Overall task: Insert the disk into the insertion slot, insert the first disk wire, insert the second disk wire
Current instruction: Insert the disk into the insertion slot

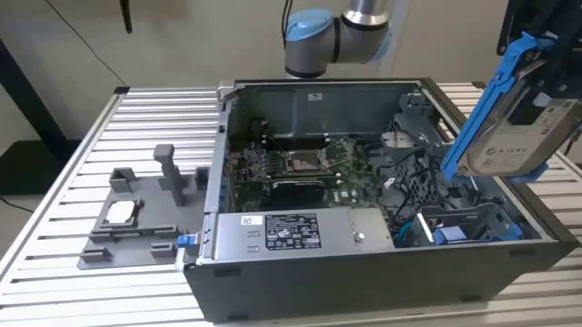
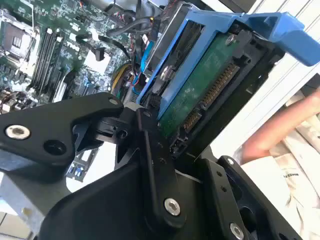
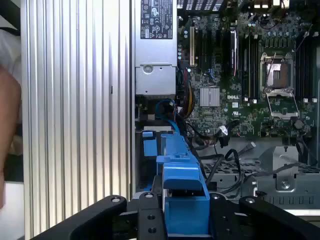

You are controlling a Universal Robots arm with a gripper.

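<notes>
The disk [image 1: 514, 136], silver with a white label in a blue carrier, hangs tilted in the air over the exterior view's right end of the open computer case [image 1: 382, 286]. My gripper [image 1: 546, 85] is shut on it from above. In the second wrist view the black fingers [image 2: 150, 150] clamp the disk [image 2: 200, 85], whose green circuit board and connector face the camera. In the first wrist view the blue carrier [image 3: 182, 185] sits between the gripper [image 3: 185, 212] arms. The insertion slot [image 1: 459, 221] lies below the disk in the grey perforated cage. Blue wires [image 3: 167, 107] lie beside the cage.
The motherboard [image 1: 300, 163] fills the case floor and a silver power supply [image 1: 291, 235] sits at the near wall. A grey plastic fixture [image 1: 136, 218] stands on the slatted aluminium table [image 1: 54, 272]. A person's arm [image 2: 280, 130] is past the table's edge.
</notes>
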